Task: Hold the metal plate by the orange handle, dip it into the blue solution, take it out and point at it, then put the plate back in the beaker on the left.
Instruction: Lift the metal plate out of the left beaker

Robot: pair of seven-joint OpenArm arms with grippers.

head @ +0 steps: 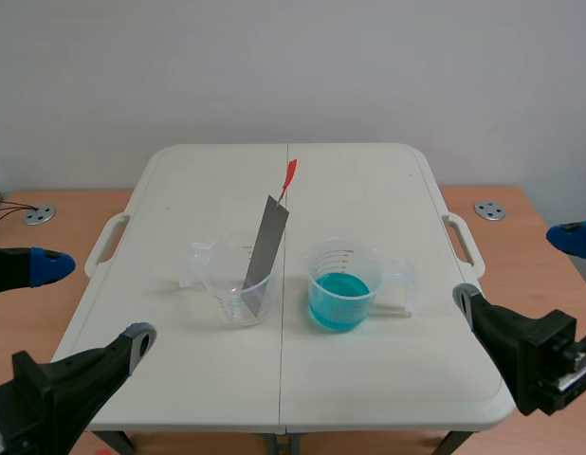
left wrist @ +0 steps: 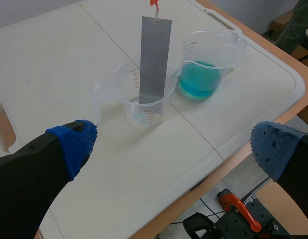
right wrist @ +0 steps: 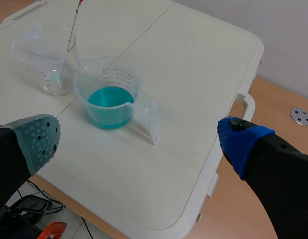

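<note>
A grey metal plate (head: pixel 265 248) leans upright in a clear empty beaker (head: pixel 238 284) left of the table's middle, its orange handle (head: pixel 289 176) sticking up at the top. A second clear beaker (head: pixel 342 284) holding blue solution (head: pixel 338 296) stands just to its right. My left gripper (head: pixel 80 308) is open at the near left edge, well short of the plate (left wrist: pixel 155 62) and its beaker (left wrist: pixel 144 94). My right gripper (head: pixel 521 265) is open at the near right, with the blue beaker (right wrist: pixel 110 97) ahead of it and the plate's beaker (right wrist: pixel 44 57) beyond.
The white folding table (head: pixel 369 190) has moulded handles on both sides and a seam down the middle. It stands on a larger wooden desk with round metal fittings (head: pixel 489 210). Below the near table edge lie cables and an orange-handled clamp (left wrist: pixel 238 209).
</note>
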